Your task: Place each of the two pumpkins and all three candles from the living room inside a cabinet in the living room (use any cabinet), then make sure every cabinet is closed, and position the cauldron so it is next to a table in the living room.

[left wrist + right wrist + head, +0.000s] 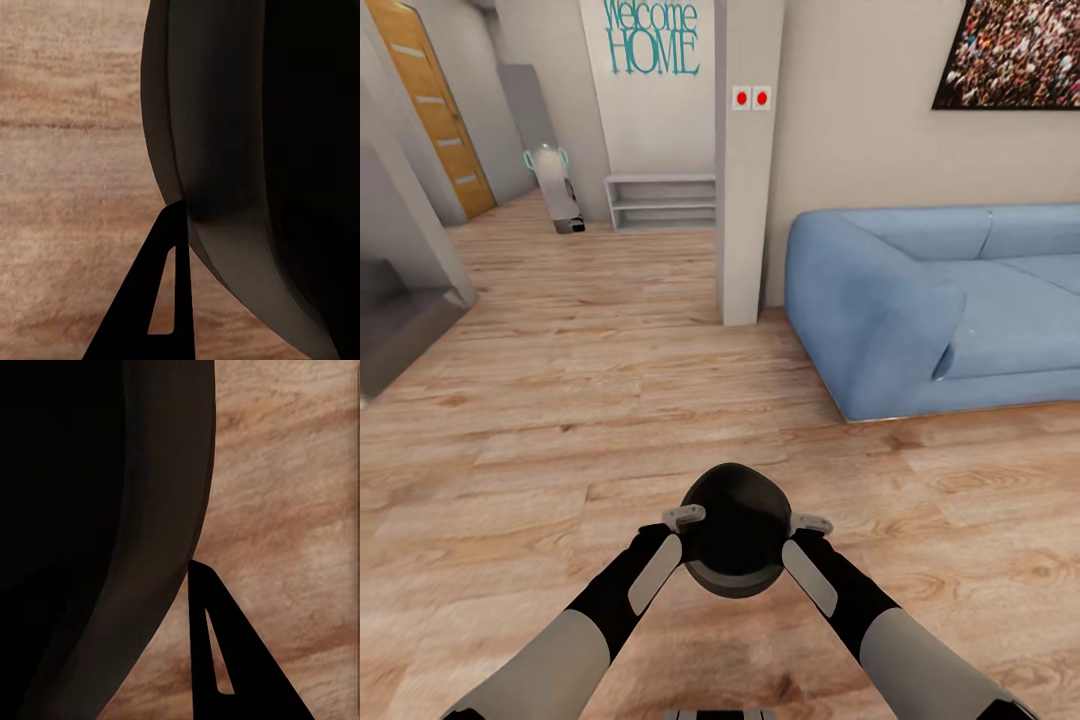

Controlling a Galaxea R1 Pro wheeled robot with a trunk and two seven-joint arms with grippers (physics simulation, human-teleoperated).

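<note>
I hold the round black cauldron point(735, 520) between both arms, low over the plank floor and right in front of me. My left gripper point(685, 517) clamps its left rim and my right gripper point(810, 523) clamps its right rim. In the left wrist view the cauldron's dark wall point(247, 150) curves right beside one black finger point(169, 300). The right wrist view has the same wall point(97, 510) against one finger point(225, 660). Each gripper's other finger is hidden by the pot. Pumpkins, candles, cabinet and table are out of view.
A blue sofa point(940, 300) stands ahead on the right, with a grey pillar point(748, 160) beside its arm. A low grey shelf point(660, 202) and a wooden door point(435, 110) lie far back left. A grey block point(400, 300) juts in at left. Open wood floor point(580, 380) lies ahead.
</note>
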